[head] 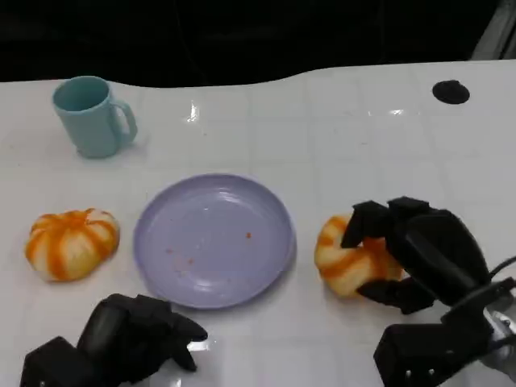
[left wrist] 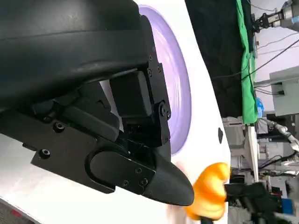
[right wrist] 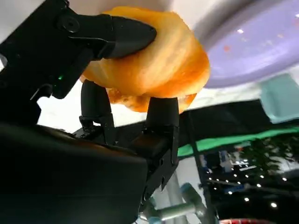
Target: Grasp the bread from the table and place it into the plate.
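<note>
Far left on the worktop [head: 339, 137], a round bun [head: 71, 243] w/ orange and pale stripes, lobed like a small pumpkin, soft matte crust. Behind it, toward the back edge, a pale teal mug [head: 89, 115], smooth glazed, handle turned toward the robot's right. Below the bun, at the near edge, the left hand [head: 145, 330]: black hard-shell palm, fingers curled inward w/ nothing in them, clenched on nothing, sitting low just in front of the plate. Left wrist view shows its glossy black shell and screwed plates close up, w/ the plate's rim beyond.

Centre: the plate [head: 214, 239], round, shallow, lilac, slightly glossy, a few orange crumbs on its face, no bread in it.

Right of the plate, just beside its rim but apart from it, the bread [head: 348, 258]: same orange-and-cream striped bun, rounded and puffy. The right hand [head: 415, 250] is wrapped over it from the robot's right side, fingers arched across the top and far side, another under the near side, so it's grasping the bread. Right wrist view confirms: black fingertips pressing into the bun's crust from opposite sides. Whether the bread rests on the worktop or is lifted off it, can't tell.

Worktop is white, smooth, faint tile-like grid, light glare spots; a black round disc [head: 450, 92] at far right near the back. Beyond the edge hangs a black cloth
</note>
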Robot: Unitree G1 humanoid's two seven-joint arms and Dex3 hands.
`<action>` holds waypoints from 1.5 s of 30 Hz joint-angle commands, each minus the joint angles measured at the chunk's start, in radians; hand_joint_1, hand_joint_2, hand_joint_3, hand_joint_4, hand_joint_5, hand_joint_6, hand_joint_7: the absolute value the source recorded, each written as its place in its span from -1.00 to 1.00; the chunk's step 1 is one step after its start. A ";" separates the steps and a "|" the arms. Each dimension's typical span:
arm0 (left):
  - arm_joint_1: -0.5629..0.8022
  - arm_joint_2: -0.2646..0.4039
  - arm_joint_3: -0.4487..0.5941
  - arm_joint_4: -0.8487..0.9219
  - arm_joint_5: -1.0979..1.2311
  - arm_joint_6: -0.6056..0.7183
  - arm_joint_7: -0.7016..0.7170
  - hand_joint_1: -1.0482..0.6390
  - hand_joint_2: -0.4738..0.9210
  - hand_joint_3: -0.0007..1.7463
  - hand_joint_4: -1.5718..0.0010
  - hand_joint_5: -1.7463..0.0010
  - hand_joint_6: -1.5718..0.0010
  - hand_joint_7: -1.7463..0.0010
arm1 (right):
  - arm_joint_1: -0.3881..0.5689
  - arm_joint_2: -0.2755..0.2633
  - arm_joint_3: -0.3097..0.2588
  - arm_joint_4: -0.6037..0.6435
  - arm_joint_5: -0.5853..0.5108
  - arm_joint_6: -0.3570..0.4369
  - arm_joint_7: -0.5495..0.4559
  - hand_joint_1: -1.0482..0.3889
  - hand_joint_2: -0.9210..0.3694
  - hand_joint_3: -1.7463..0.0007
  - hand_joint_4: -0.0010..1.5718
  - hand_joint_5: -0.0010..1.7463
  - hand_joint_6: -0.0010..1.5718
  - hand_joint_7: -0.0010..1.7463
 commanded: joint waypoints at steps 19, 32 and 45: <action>0.009 0.001 -0.002 0.003 -0.002 -0.015 -0.005 -1.00 1.00 -0.91 -0.66 -0.18 -0.98 0.68 | -0.171 0.216 -0.004 0.008 0.083 -0.008 0.106 0.36 0.12 -0.66 0.27 1.00 0.14 0.65; 0.001 -0.007 -0.004 0.016 -0.004 -0.025 -0.005 -1.00 1.00 -0.90 -0.65 -0.17 -0.98 0.68 | -0.351 0.336 0.051 0.300 0.063 -0.027 0.040 0.32 0.01 -0.58 0.20 1.00 0.09 0.70; 0.023 -0.013 -0.010 -0.006 0.005 -0.033 0.007 -1.00 1.00 -0.90 -0.66 -0.16 -0.98 0.68 | -0.352 0.317 0.102 0.316 0.045 0.051 0.175 0.04 -0.88 0.67 -0.37 -0.58 -0.11 -0.99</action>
